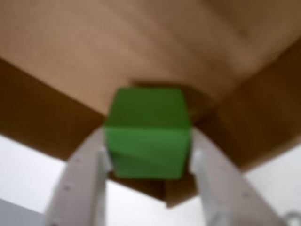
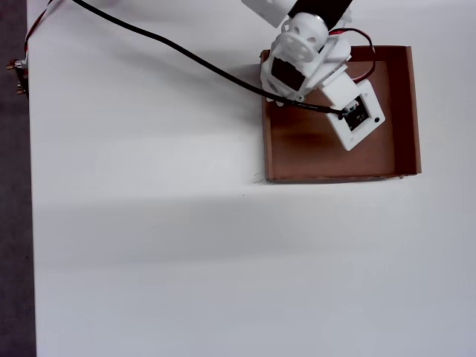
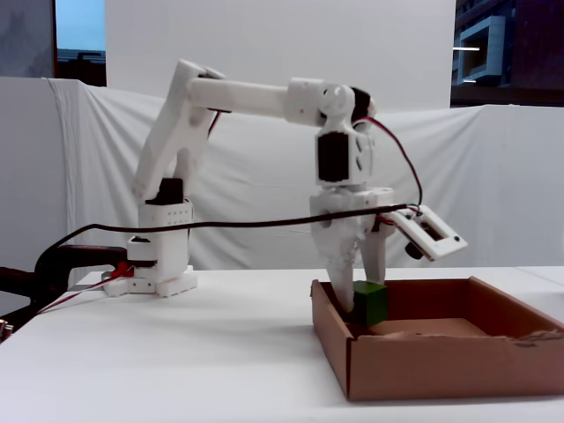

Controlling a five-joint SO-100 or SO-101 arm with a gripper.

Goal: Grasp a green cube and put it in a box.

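Wrist view: cube (image 1: 148,134), green, clamped between the jaws on opposite flat sides, low over the box (image 1: 141,52) floor near a corner. Likely light, rigid, smooth-faced; flat parallel sides suit the grip. Counter (image 2: 149,245) white.

Arm (image 3: 256,97): white printed plastic, black servo blocks, red wires, black cable (image 3: 220,226); white fingers (image 1: 84,188) dotted with screws.

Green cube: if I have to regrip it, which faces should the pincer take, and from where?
Take the green cube by its two opposite flat side faces, coming from above as the pincer does now. The box walls obstruct low sideways approaches.
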